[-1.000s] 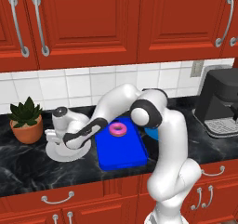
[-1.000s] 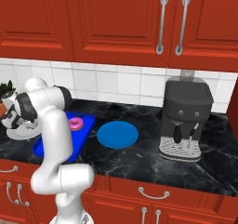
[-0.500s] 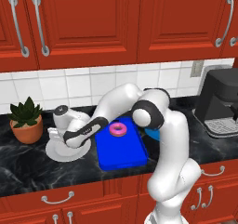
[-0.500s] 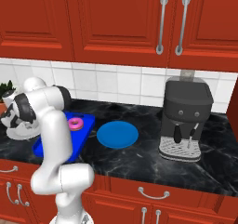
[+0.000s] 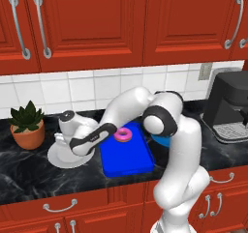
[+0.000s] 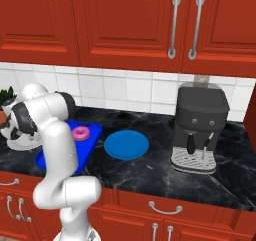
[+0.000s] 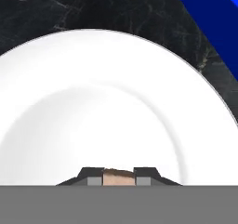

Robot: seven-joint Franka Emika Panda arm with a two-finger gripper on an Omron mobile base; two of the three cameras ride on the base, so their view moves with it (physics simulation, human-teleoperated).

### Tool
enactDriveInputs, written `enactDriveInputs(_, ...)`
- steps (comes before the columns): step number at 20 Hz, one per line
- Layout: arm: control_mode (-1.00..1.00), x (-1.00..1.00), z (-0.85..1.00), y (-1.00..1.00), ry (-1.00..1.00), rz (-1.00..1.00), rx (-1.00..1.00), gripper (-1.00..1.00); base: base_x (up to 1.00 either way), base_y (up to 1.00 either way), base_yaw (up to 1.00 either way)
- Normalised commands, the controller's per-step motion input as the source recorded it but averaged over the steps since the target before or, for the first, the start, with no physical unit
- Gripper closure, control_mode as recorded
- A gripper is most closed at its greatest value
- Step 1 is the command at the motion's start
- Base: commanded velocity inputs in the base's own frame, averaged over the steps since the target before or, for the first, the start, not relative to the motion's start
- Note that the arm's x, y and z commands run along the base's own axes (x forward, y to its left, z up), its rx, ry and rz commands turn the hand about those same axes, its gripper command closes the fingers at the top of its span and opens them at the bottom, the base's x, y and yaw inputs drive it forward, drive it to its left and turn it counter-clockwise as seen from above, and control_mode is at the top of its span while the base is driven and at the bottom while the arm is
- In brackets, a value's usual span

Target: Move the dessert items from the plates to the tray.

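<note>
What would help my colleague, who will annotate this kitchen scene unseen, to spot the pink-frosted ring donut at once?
Start at the black marble counter under the red cabinets and find the bright blue rectangular tray beside the round white plate. The pink-frosted ring donut lies in the tray's far end, the only pink, ring-shaped thing there.

Kitchen: cabinets (image 5: pixel 97 19), coffee machine (image 6: pixel 199 127)
</note>
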Motion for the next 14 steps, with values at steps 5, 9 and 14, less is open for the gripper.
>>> enactDriveInputs(5, -1.00, 0.00, 0.80, 0.00, 0.00, -0.09, 0.00, 1.00, 0.00, 0.00, 0.00)
enactDriveInputs(9, -1.00, -0.17, 0.74, -0.03, 0.00, -0.09, 0.00, 1.00, 0.00, 0.00, 0.00)
enactDriveInputs(14, -1.00, -0.49, 0.12, -0.42, 0.00, -0.05, 0.00, 1.00, 0.00, 0.00, 0.00)
